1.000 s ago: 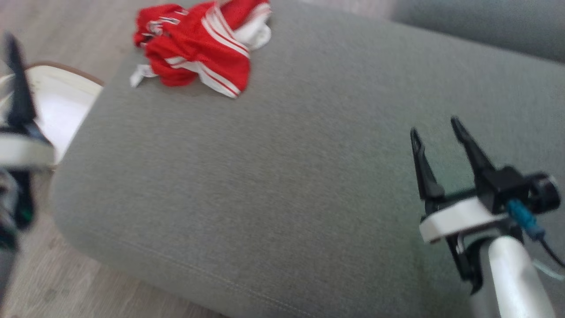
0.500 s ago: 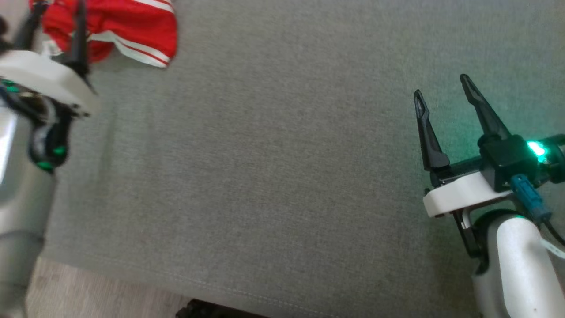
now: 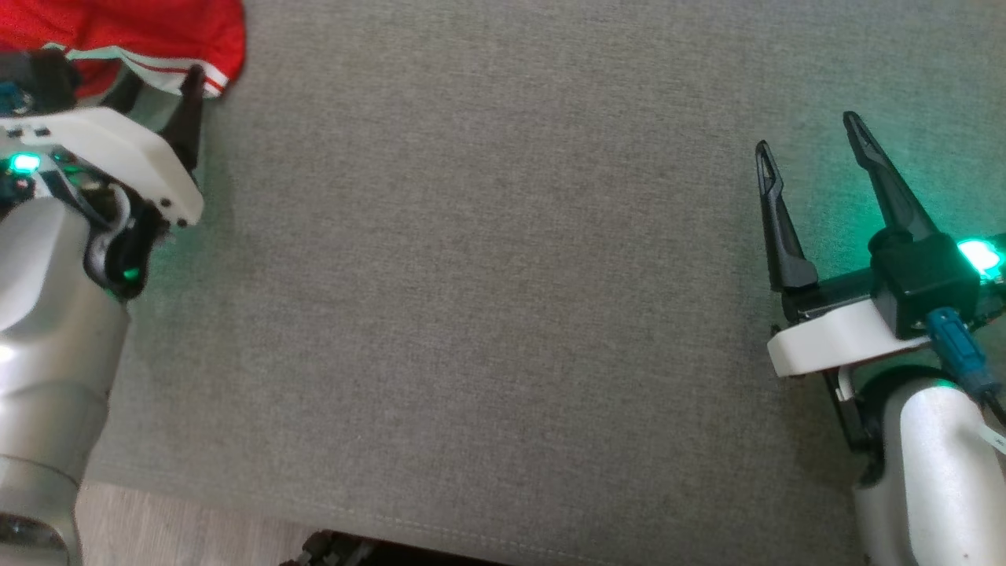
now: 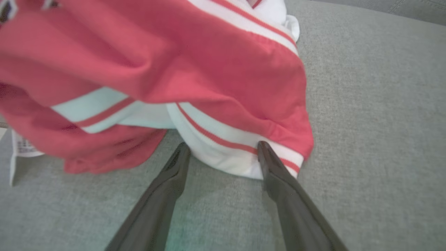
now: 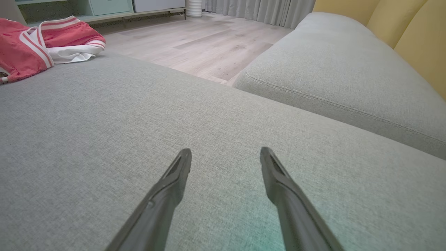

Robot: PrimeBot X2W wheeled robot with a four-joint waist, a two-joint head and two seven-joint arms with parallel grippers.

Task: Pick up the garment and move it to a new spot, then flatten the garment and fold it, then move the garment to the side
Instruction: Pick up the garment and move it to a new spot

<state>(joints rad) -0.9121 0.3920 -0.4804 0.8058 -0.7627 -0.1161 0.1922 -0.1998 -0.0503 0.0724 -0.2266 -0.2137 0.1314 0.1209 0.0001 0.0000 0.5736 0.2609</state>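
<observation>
Grey woven fabric covers the broad sofa seat (image 3: 471,275) that carries everything. At its far left corner lies the crumpled red sports garment with white stripes (image 3: 141,31), bunched in loose folds on the cushion, and a small white label (image 4: 21,146) sticks out from its left side. The left end effector (image 4: 222,145) is right at this garment. Its two long dark fingers (image 4: 163,195) are spread apart and released, and a fold of the white striped hem sits between the tips. Nothing is clenched, and whether the tips press into the cloth cannot be told. A green light glows on that wrist, and the pale forearm comes up from the lower left of the head view.

Bare grey cushion stretches across the middle.

The right end effector (image 3: 808,131) hangs over the open fabric, well apart from the garment. Its fingers are also spread wide and released, with nothing between them, and a green glow falls on the cloth beside it. Beyond it in the right wrist view are a pale wooden floor (image 5: 209,45), a second grey seat cushion (image 5: 331,69) and yellow back cushions (image 5: 418,38).
</observation>
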